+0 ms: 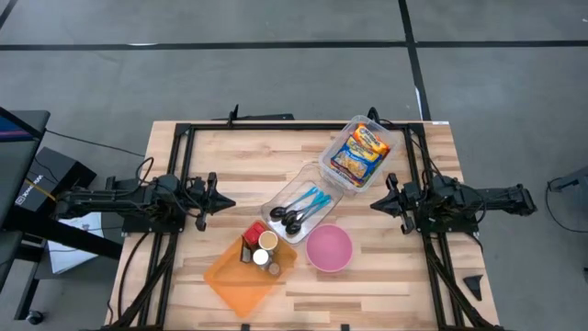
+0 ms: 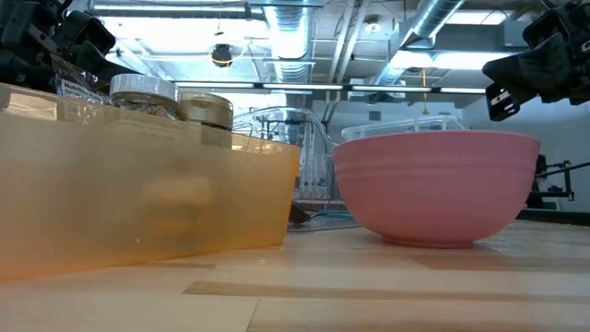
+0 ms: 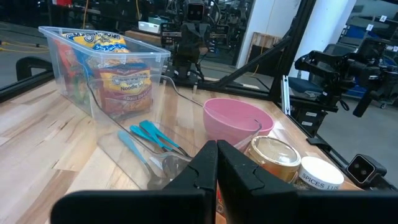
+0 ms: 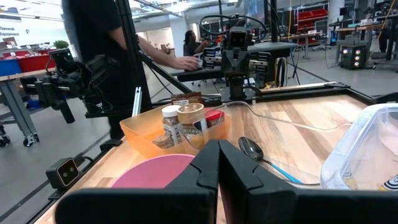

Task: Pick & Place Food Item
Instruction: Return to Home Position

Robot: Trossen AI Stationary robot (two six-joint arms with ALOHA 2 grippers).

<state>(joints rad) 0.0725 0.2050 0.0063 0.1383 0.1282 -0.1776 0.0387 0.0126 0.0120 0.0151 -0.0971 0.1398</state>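
Left gripper (image 1: 219, 201) hangs near the tabletop's left edge, right gripper (image 1: 378, 204) near its right edge, both with fingers pressed together, empty. Noodle packs (image 1: 360, 152) lie in the transparent container (image 1: 394, 138) toward the far right corner. Homing probably needs only level, steady arms.

centre blocked: orange bin (image 1: 234, 280), pink bowl (image 1: 328, 248), spoon tray (image 1: 312, 182), noodle container (image 1: 392, 140) | free: table (image 1: 230, 156) margins
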